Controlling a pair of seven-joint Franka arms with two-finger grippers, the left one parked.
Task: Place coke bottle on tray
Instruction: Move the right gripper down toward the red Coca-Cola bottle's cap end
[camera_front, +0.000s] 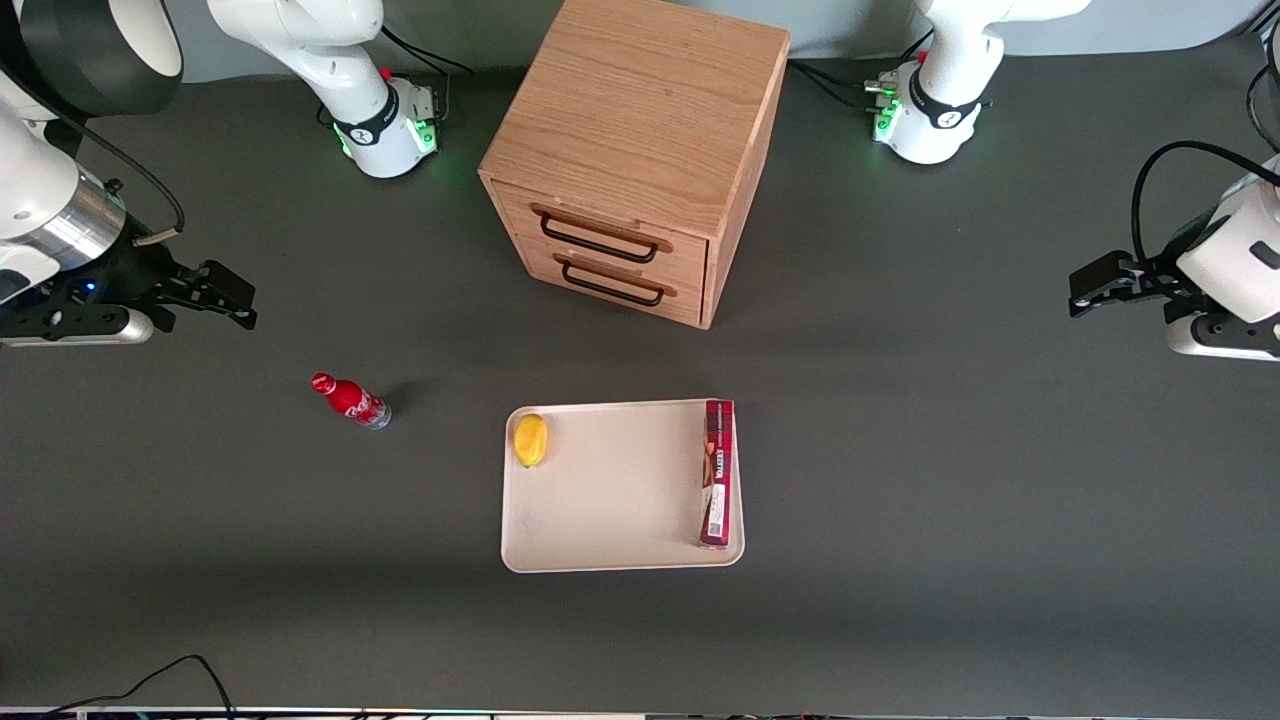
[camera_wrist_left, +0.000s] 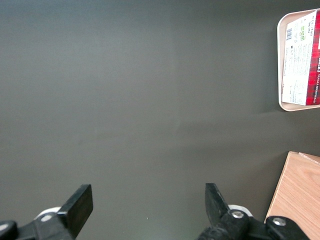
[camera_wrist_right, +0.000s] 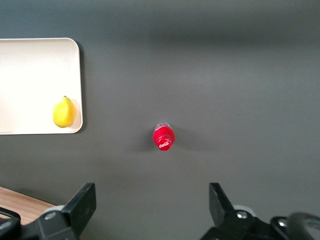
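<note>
Gripper (camera_front: 235, 300) spread, aloft (nothing held) | coke bottle (camera_front: 350, 400) standing beside tray (camera_front: 620, 560)

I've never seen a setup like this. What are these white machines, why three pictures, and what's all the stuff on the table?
They are robot arms at a dark table. One picture looks down from the front; the other two come from cameras on each arm's wrist. The working arm's gripper hangs open and empty above the table, at its own end. Below it stands a small coke bottle, upright. Beside that lies a cream tray holding a lemon and a long red box. A wooden drawer cabinet stands farther from the front camera.
</note>
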